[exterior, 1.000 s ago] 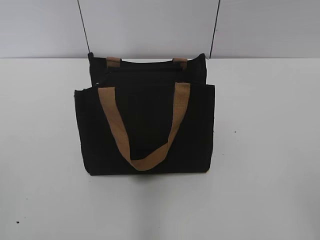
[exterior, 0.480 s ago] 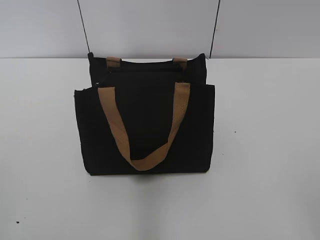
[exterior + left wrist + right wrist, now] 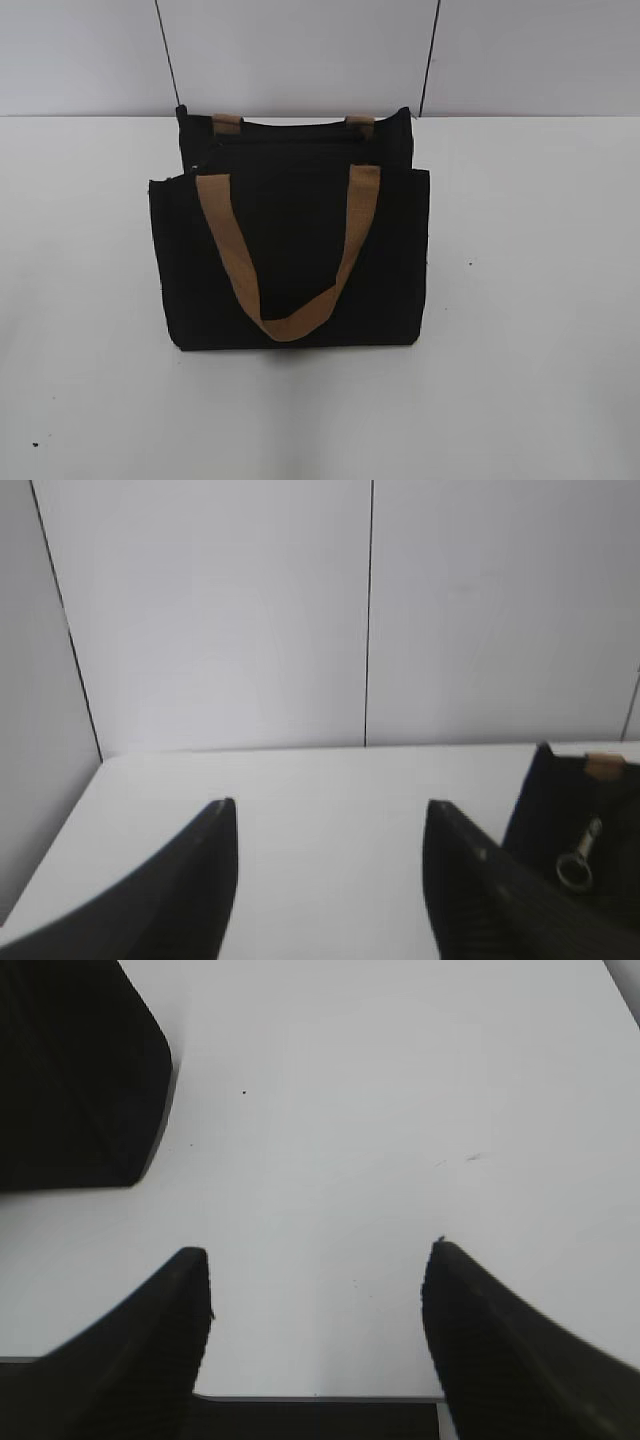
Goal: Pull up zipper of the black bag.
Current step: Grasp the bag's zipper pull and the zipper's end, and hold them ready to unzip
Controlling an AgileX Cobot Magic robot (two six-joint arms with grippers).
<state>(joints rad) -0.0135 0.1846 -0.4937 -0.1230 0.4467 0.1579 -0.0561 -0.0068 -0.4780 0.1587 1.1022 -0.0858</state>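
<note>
The black bag [image 3: 290, 260] stands on the white table in the middle of the exterior view, with a tan strap handle [image 3: 285, 255] hanging down its front and a second handle's ends at its back top edge. The zipper line [image 3: 285, 142] runs along the top. In the left wrist view the bag's end [image 3: 585, 830] shows at the right edge with the silvery pull tab [image 3: 580, 858] hanging on it. My left gripper [image 3: 330, 805] is open and empty, left of the bag. My right gripper [image 3: 320, 1252] is open and empty over bare table, with the bag's corner [image 3: 75, 1070] at upper left. Neither gripper shows in the exterior view.
A white table [image 3: 540, 300] carries the bag, backed by a pale panelled wall [image 3: 300, 50] with dark seams. The table's near edge [image 3: 320, 1397] lies below my right gripper. The table's left edge [image 3: 50, 840] shows in the left wrist view.
</note>
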